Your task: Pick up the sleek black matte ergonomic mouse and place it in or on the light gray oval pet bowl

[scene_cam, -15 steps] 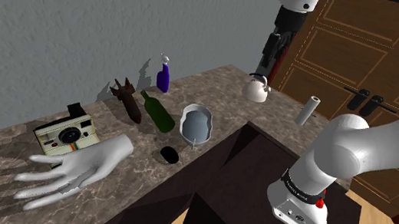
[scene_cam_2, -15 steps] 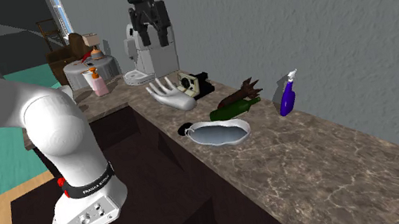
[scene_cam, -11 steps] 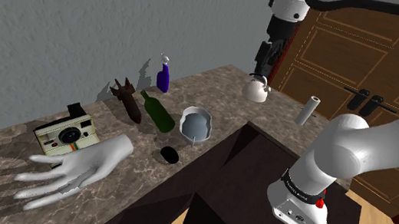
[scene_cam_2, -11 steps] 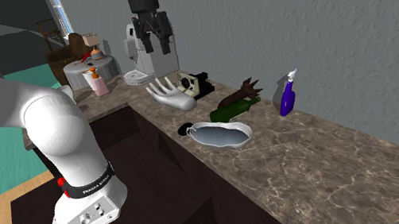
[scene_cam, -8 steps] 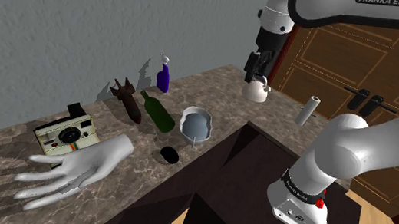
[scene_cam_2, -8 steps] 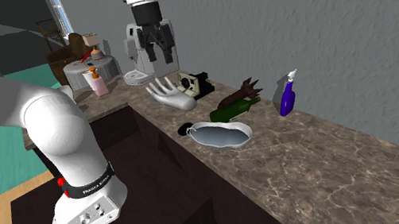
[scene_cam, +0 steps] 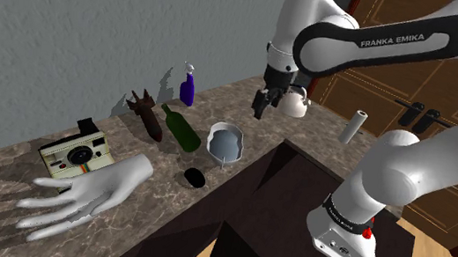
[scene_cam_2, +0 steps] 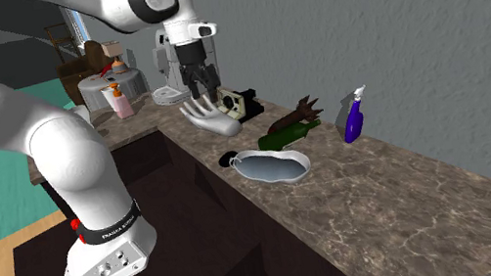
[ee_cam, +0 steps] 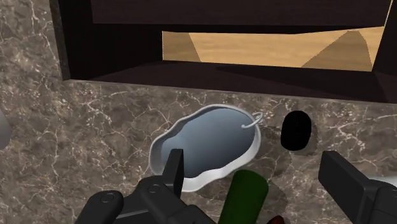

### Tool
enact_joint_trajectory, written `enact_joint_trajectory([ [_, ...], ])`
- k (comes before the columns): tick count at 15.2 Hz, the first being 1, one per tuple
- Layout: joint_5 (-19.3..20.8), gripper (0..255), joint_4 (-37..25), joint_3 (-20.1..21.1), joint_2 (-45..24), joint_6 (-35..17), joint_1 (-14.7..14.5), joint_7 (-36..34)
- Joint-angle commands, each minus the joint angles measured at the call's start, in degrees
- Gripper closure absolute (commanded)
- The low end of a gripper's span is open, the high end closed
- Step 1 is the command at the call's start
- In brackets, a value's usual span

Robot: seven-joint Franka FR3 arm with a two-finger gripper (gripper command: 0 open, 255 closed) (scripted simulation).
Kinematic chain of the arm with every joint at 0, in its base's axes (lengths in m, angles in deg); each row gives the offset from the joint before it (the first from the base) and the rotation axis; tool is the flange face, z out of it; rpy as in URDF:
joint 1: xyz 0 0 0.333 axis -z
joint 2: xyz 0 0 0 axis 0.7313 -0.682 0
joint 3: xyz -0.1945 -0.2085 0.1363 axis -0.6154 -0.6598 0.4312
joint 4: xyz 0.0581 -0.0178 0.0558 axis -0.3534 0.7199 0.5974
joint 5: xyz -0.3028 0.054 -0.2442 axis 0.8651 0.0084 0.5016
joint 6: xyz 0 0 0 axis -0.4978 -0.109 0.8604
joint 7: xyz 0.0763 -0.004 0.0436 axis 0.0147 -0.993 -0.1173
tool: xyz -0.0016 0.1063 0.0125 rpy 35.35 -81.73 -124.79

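shoulder view, from left: a white mannequin hand [scene_cam: 92,189] lies on the marble counter [scene_cam: 242,91]; the black mouse [scene_cam: 194,178] sits near the counter's front edge, just beside the light grey bowl [scene_cam: 225,143]; the black gripper [scene_cam: 260,105] hovers above, jaws spread, holding nothing.

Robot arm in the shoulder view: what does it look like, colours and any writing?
The arm is rounded glossy white segments with dark joints; a dark band reads FRANKA EMIKA in white. Its base bears a small red button. The end effector is all black, with two blocky fingers.
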Motion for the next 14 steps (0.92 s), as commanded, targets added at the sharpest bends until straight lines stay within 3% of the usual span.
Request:
enact_joint_trajectory([
  [1,0.1,0,0.9,1.2,-3.1,-4.1,-0.1,-1.6],
  [8,2.6,0,1.5,6.7,-17.6,-19.2,0.5,-9.5],
  [14,11.8,0,-1.9,11.0,-32.9,-29.8,2.7,-20.7],
])
